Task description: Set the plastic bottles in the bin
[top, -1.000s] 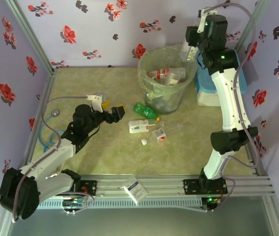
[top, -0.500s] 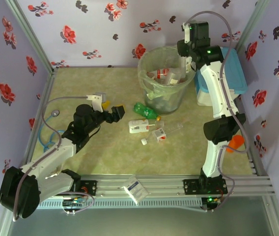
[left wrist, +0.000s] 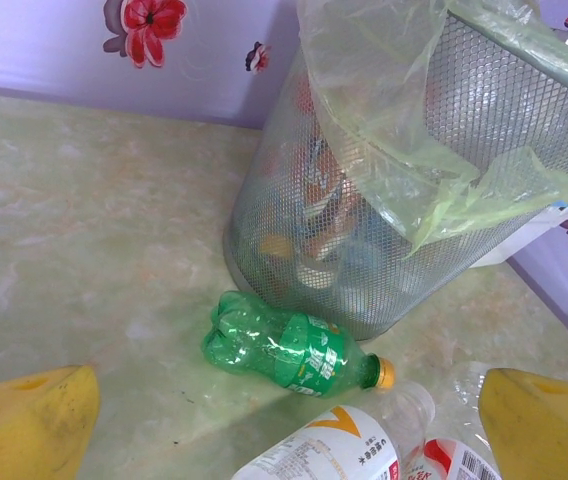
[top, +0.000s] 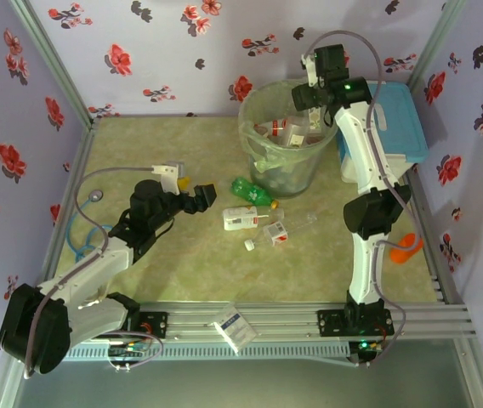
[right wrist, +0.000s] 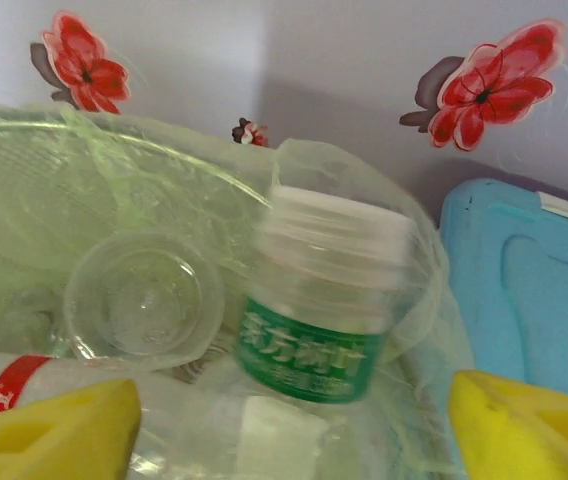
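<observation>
**A:** Quick check, L side?

**B:** Your left arm (top: 97,263) sits low, elbow bent, reaching fwd and to the right. The left gripper (top: 201,198) is approx level, jaws wide apart.

**A:** And R?

**B:** Your right arm (top: 369,195) stands tall, stretched to the far side, wrist tipped down. On the right gripper (top: 307,96) the jaws are spread wide too, yellow pads (right wrist: 49,430) at the edges of the wrist cam.
</observation>
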